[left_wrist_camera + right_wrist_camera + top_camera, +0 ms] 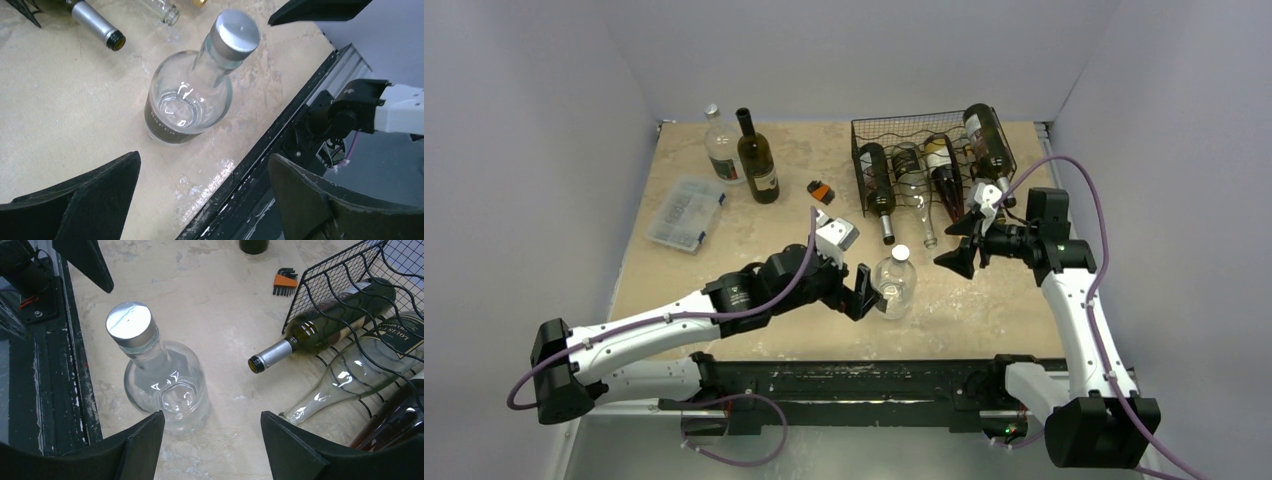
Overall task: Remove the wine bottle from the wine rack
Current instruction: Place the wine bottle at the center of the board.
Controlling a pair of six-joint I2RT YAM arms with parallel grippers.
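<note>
L pincer (864,292) at near part of table (724,270): spread wide, empty. It sits just beside the clear bottle (894,285); wrist view shows no contact. Clear bottle stands upright on table w/ silver cap, apart from the rack, between both pincers.

R pincer (955,243) is a bit further back, also spread and empty, facing that bottle.

Behind it is the rack (858,150) w/ 3 bottles lying inside, necks poking toward the arms: green bottle (875,180), see-thru bottle (916,185), labelled bottle (943,170). Dark bottle (986,138) is at rack's right end, seems on top.

Far left: 2 upright bottles (757,160), plastic box (686,212), orange tool (821,190). Prob not task-related.

Progress: if clear bottle is the target, neither pincer has grasped it yet. Can't confirm. If another is wanted, 4 are on rack and no grasp has begun.
</note>
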